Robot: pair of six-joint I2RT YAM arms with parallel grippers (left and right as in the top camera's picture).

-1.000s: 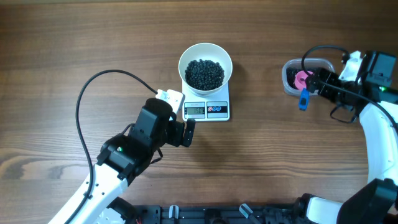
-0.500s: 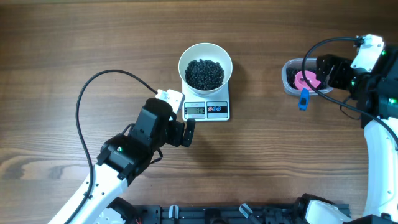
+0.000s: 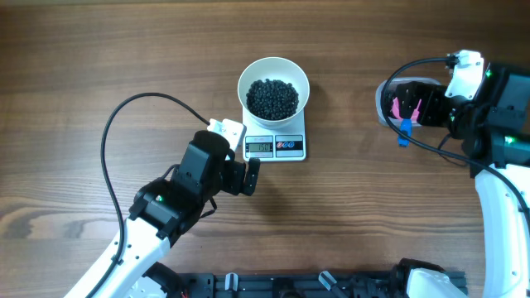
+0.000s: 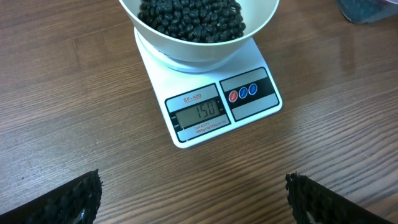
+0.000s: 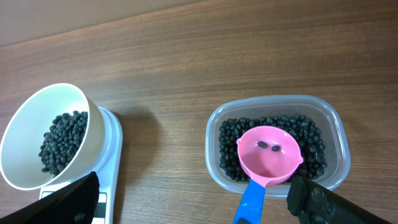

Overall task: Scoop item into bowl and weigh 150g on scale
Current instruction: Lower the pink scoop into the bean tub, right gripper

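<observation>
**A:** Both are gaping wide and empty: the left gripper (image 4: 196,205) is hovering near the small flat white rectangular scale (image 4: 208,134), the right gripper (image 5: 196,202) over the clear plastic tub (image 5: 339,140). A careless brush could be jolting the glossy round white bowl (image 4: 205,53) sitting on that scale.

**B:** The small black beans (image 4: 186,15) are lying heaped inside it. The grey display (image 4: 198,112) seems to be reading the target, though its last digit is blurring. The pink scoop (image 5: 267,155) is resting in the tub, its blue handle running out of frame.
</observation>
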